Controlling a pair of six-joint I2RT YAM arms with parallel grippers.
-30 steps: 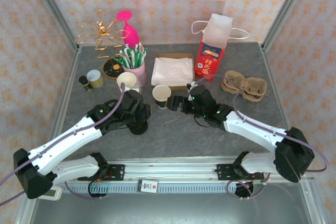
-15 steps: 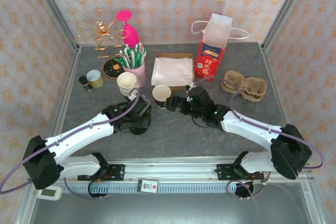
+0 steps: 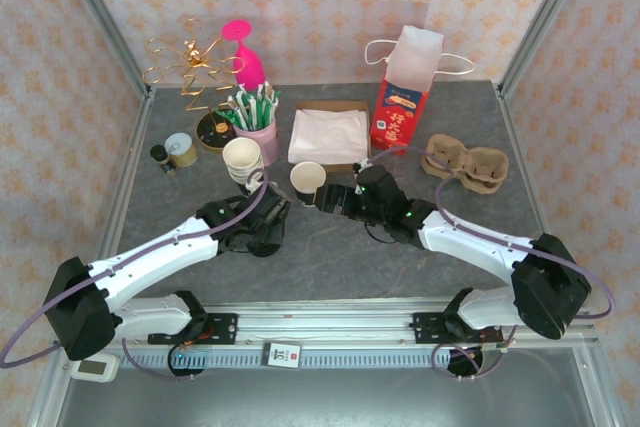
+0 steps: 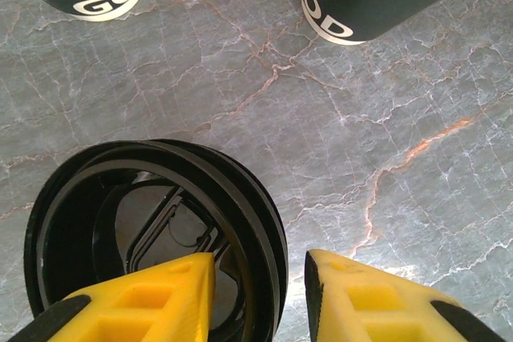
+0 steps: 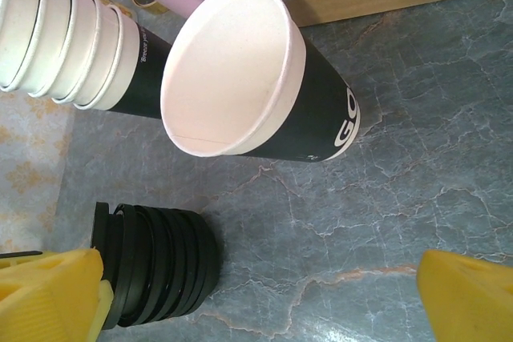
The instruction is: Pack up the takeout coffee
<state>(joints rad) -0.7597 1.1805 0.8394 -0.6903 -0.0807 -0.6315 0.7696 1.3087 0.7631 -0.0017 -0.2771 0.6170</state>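
Observation:
A stack of black lids (image 4: pixel 240 222) sits on the grey table in front of a single black paper cup (image 3: pixel 307 181) and a stack of nested cups (image 3: pixel 243 159). My left gripper (image 4: pixel 258 278) is down over the lids (image 3: pixel 262 244), open. One yellow finger (image 4: pixel 144 298) is inside the top lid and the other is outside its rim, with a small gap left. My right gripper (image 5: pixel 260 298) stands wide open with nothing in it, just right of the single cup (image 5: pixel 240 78). The lids (image 5: pixel 160 266) lie to its lower left.
A red and white paper bag (image 3: pixel 404 97) stands at the back right, with a brown cup carrier (image 3: pixel 465 162) beside it. A box of napkins (image 3: pixel 328 134), a pink holder of straws (image 3: pixel 258 122), small jars (image 3: pixel 180 149) and a gold wire rack (image 3: pixel 190 72) line the back.
My left gripper has moved down onto the lid stack and its jaws have narrowed around the rim. My right gripper has barely moved beside the single cup.

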